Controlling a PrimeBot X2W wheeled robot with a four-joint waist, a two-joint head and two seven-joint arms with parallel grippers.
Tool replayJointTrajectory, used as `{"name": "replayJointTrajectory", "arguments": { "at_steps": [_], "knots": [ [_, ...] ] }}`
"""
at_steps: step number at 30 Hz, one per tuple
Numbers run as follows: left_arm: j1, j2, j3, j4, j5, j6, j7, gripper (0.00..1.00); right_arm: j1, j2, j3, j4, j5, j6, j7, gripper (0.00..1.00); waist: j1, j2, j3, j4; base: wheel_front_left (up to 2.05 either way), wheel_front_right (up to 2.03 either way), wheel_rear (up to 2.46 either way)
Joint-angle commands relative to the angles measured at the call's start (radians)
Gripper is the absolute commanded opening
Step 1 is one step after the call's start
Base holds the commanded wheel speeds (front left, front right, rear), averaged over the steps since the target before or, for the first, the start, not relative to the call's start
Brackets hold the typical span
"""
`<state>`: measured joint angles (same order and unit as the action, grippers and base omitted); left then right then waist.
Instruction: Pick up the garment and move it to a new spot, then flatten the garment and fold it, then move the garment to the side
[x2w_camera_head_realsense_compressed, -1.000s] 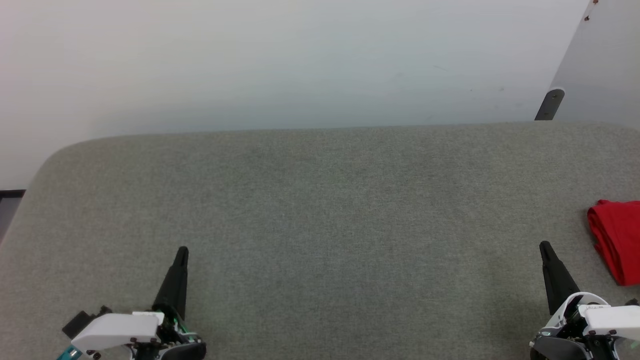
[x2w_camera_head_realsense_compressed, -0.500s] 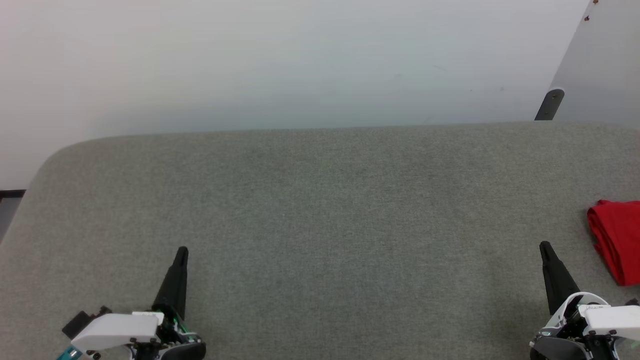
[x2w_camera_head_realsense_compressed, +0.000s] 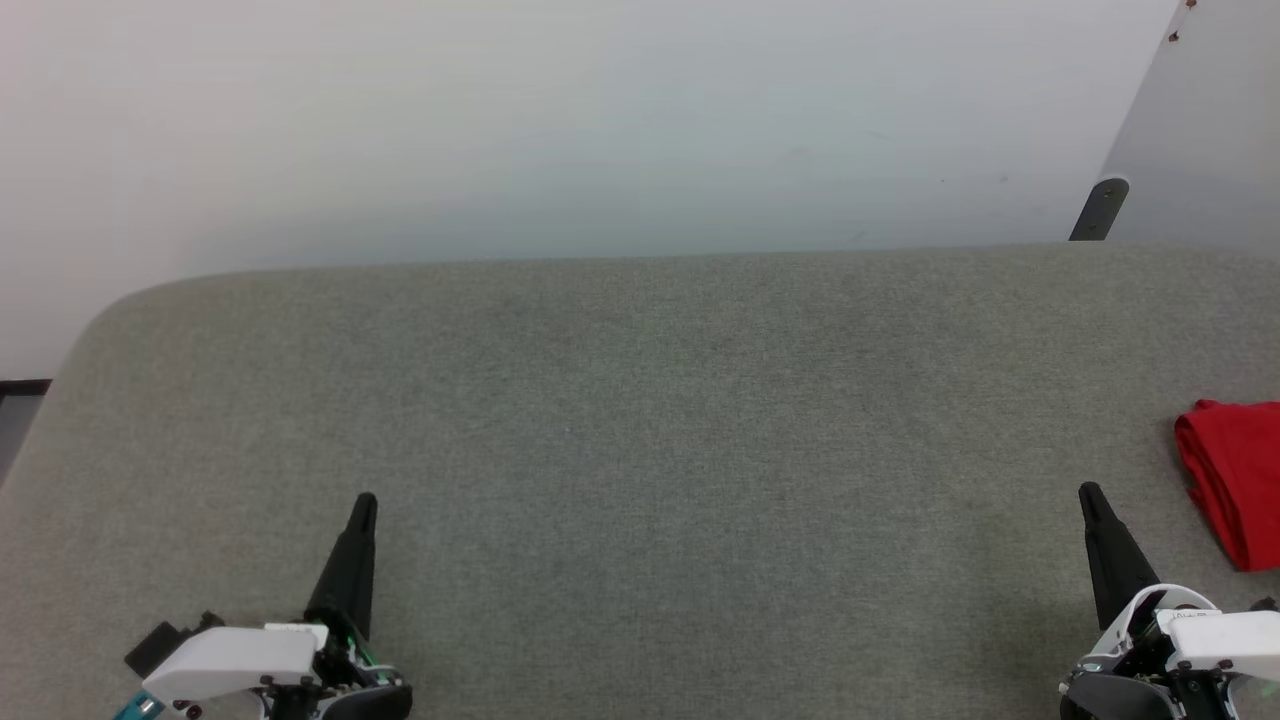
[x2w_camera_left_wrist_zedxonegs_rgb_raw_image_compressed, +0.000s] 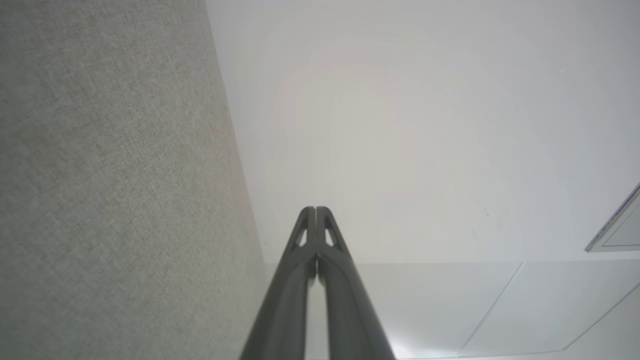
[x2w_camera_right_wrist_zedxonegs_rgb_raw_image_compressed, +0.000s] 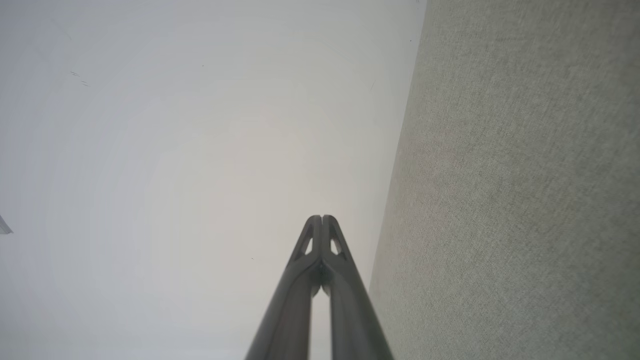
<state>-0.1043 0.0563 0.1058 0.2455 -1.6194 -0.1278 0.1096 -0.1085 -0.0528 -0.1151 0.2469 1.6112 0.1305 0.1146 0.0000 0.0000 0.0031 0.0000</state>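
The garment (x2w_camera_head_realsense_compressed: 1235, 480) lies folded as a red bundle at the right edge of the grey fabric table (x2w_camera_head_realsense_compressed: 660, 400), partly cut off by the head view's border. My right gripper (x2w_camera_head_realsense_compressed: 1091, 494) stands shut and empty at the lower right, a short way left of the garment and not touching it. At the lower left my left gripper (x2w_camera_head_realsense_compressed: 365, 503) is shut and empty too. In the left wrist view the left gripper (x2w_camera_left_wrist_zedxonegs_rgb_raw_image_compressed: 316, 210) has its two fingers pressed together. The right gripper (x2w_camera_right_wrist_zedxonegs_rgb_raw_image_compressed: 321, 218) looks the same in the right wrist view.
A pale wall (x2w_camera_head_realsense_compressed: 560, 120) rises behind the table's far edge. A grey panel with a dark bracket (x2w_camera_head_realsense_compressed: 1100, 208) leans at the back right. The table's rounded corner (x2w_camera_head_realsense_compressed: 100, 310) is at the far left.
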Motion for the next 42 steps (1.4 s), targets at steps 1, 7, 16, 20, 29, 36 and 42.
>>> {"name": "replayJointTrajectory", "arguments": {
  "at_steps": [1, 7, 16, 20, 29, 36, 42],
  "knots": [
    [-0.01, -0.002, 0.003, 0.001, 0.002, -0.005, 0.001, 0.0, -0.004, 0.004, 0.002, 0.0, 0.003, 0.0, 0.0, 0.0, 0.0, 0.0, 0.0, 0.0, 0.0, 0.0, 0.0],
    [-0.01, -0.002, 0.004, 0.001, 0.002, -0.005, 0.002, 0.0, -0.004, 0.004, 0.002, 0.0, 0.002, 0.0, 0.0, 0.0, 0.0, 0.0, 0.0, 0.0, 0.0, 0.0, 0.0],
    [-0.01, -0.003, 0.005, 0.001, 0.003, -0.005, 0.003, 0.0, -0.004, 0.004, 0.001, 0.0, 0.002, 0.0, 0.001, 0.0, 0.0, 0.0, 0.0, 0.0, 0.0, 0.0, 0.0],
    [-0.01, -0.003, 0.005, 0.001, 0.003, -0.005, 0.003, 0.0, -0.004, 0.004, 0.001, 0.0, 0.002, 0.0, 0.001, 0.0, 0.0, 0.0, 0.0, 0.0, 0.0, 0.0, 0.0],
    [-0.011, -0.004, 0.006, 0.001, 0.004, -0.005, 0.004, 0.0, -0.004, 0.004, 0.001, 0.0, 0.002, 0.0, 0.001, 0.0, 0.0, 0.0, 0.0, 0.0, 0.0, 0.0, 0.0],
    [-0.011, -0.004, 0.007, 0.001, 0.005, -0.005, 0.005, 0.0, -0.004, 0.004, 0.001, 0.0, 0.002, 0.0, 0.001, 0.0, 0.0, 0.0, 0.0, 0.0, 0.0, 0.0, 0.0],
    [-0.011, -0.004, 0.007, 0.001, 0.006, -0.005, 0.005, 0.0, -0.004, 0.004, 0.001, 0.0, 0.002, 0.0, 0.001, 0.0, 0.0, 0.0, 0.0, 0.0, 0.0, 0.0, 0.0]
  ]
}}
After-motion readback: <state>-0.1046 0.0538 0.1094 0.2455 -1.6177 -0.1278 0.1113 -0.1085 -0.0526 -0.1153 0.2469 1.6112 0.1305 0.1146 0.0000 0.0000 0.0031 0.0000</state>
